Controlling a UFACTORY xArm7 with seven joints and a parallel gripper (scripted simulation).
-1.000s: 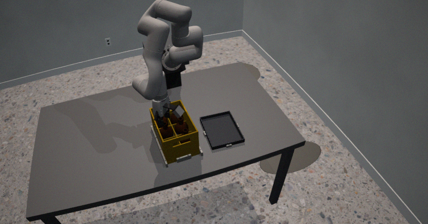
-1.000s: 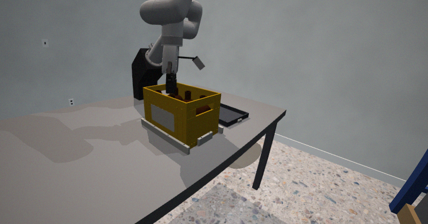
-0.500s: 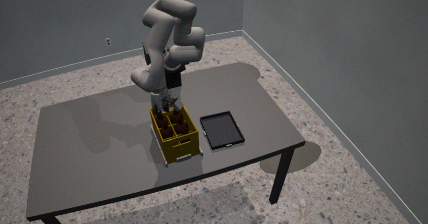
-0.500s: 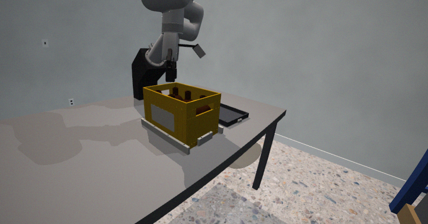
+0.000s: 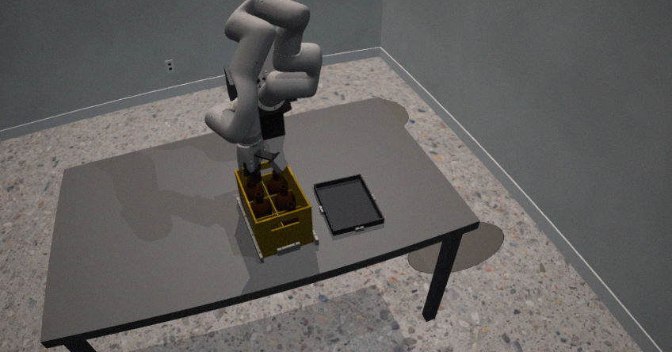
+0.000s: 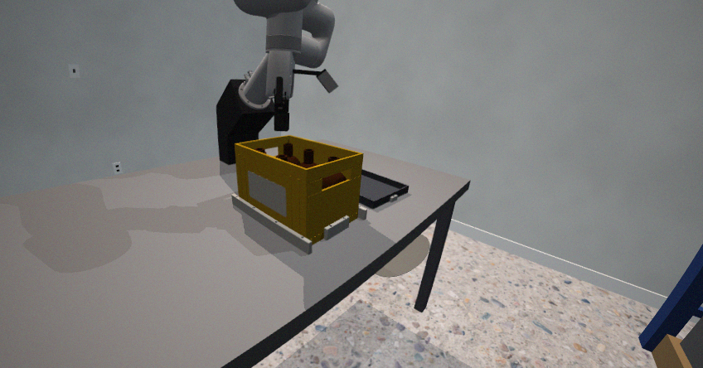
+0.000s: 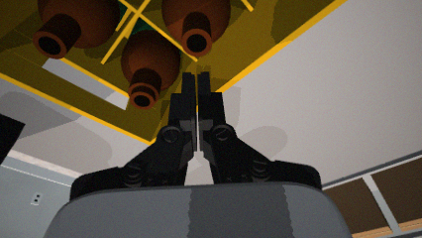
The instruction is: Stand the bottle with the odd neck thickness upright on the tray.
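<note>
A yellow crate (image 5: 273, 207) with inner dividers stands on the table and holds several brown bottles, all upright. The black tray (image 5: 348, 204) lies empty to the crate's right. My gripper (image 5: 252, 171) hangs above the back part of the crate (image 6: 298, 186), clear of the bottle mouths in the exterior view (image 6: 281, 123). In the wrist view its fingers (image 7: 197, 79) are pressed together with nothing between them. Three bottles show below them: one (image 7: 196, 35) just ahead of the fingertips, one (image 7: 144, 84) to their left, and one (image 7: 56, 37) at far left.
The crate sits between grey stop rails (image 6: 271, 224) fixed to the table. The tray (image 6: 382, 186) has small grey tabs on its rim. The arm's black base (image 6: 236, 123) stands behind the crate. The table's front edge lies near the crate.
</note>
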